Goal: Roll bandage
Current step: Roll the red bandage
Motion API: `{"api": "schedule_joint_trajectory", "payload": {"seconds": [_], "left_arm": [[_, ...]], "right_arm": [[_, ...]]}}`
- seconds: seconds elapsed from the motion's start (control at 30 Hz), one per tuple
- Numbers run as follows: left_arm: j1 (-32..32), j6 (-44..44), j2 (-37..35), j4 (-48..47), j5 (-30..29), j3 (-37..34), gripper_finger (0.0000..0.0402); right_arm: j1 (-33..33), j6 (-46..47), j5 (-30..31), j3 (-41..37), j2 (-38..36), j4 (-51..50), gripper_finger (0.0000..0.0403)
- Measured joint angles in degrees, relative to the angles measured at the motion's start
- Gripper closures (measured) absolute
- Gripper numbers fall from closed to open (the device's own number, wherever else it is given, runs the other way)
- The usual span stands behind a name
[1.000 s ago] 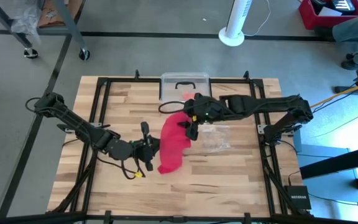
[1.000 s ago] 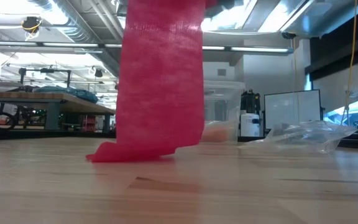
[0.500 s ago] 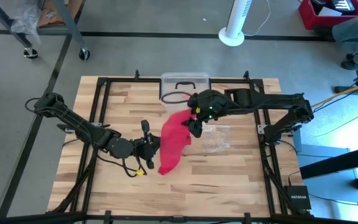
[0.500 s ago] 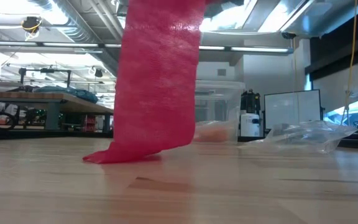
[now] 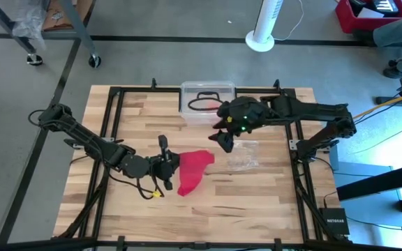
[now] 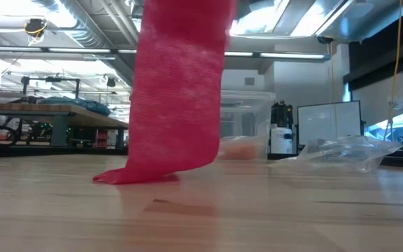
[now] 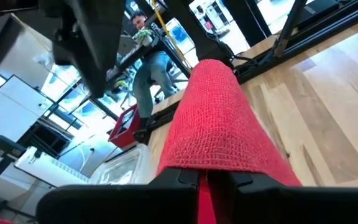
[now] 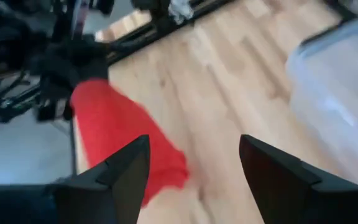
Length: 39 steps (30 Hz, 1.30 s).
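Observation:
The red bandage [image 5: 192, 171] is a loose, wide band at the table's middle. It hangs from my left gripper [image 5: 173, 164], which is shut on it and points about level toward the table's right. Its lower end [image 6: 135, 175] rests on the wood. My right gripper [image 5: 225, 141] hovers open above and to the far right of the bandage, apart from it. In the right wrist view nothing is between its fingers [image 8: 194, 146], and the bandage [image 8: 117, 134] lies beyond them. My left gripper pinches the bandage between its two fingers [image 7: 202, 186], coming level from the table's left. The cloth widens out just past the fingertips [image 7: 219, 124] and drapes slack down to the table; which part of the band's length is held I cannot tell.
A clear plastic bin [image 5: 208, 97] stands at the far middle with a small orange-red lump [image 6: 240, 148] inside. A crinkly clear bag [image 5: 244, 156] lies right of the bandage. A person [image 7: 146, 74] shows in the room beyond the table.
My right gripper has risen and drawn back toward the far right, rolling at the wrist, and now stands clear of the bandage. The bandage's far upper part, which was up at that gripper, has dropped toward my left gripper. Its lower end has stayed on the table.

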Motion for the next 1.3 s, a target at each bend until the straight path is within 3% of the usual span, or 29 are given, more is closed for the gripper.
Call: {"api": "schedule_joint_trajectory", "payload": {"seconds": [0.13,0.27,0.4,0.57,0.67,0.73,0.87,0.97,1.3], "left_arm": [[0.06,-0.1,0.0,-0.04,-0.01,0.0,0.0398],[0.04,-1.34,0.0,0.1,0.0,0.0,0.0398],[-0.32,-1.5,0.0,2.02,-0.02,0.0,0.0398],[-0.55,-1.11,-0.02,6.27,-0.02,0.0,0.0398],[-0.57,-1.16,-0.02,6.43,0.0,0.0,0.0398],[-0.57,-1.18,-0.02,6.45,-0.02,0.0,0.0398],[-0.57,-1.18,-0.02,6.38,-0.01,0.0,0.0398],[-0.57,-1.07,-0.02,6.25,0.0,0.0,0.0398],[-0.33,-0.74,-0.02,6.25,0.0,0.0,0.0398]], "right_arm": [[0.83,1.48,-5.48,-0.08,-0.12,-7.45,0.0155],[7.19,1.03,0.89,-0.08,-1.52,-11.12,0.0155],[17.78,-4.53,10.02,-3.05,-1.7,-9.53,0.0155],[28.85,-12.15,22.41,-14.22,-1.7,6.54,0.0155],[32.5,-18.54,35.41,-25.36,-2.09,24.09,0.0155],[33.08,-21.63,39.92,-33.65,-2.79,37.39,0.0155],[30.99,-23.69,39.48,-47.19,-3.34,61.26,0.0155],[28.69,-24.25,36.47,-53.38,-3.03,71.57,0.0155],[21.05,-22.1,22.63,-56.13,1.36,78.98,0.0155]]}}
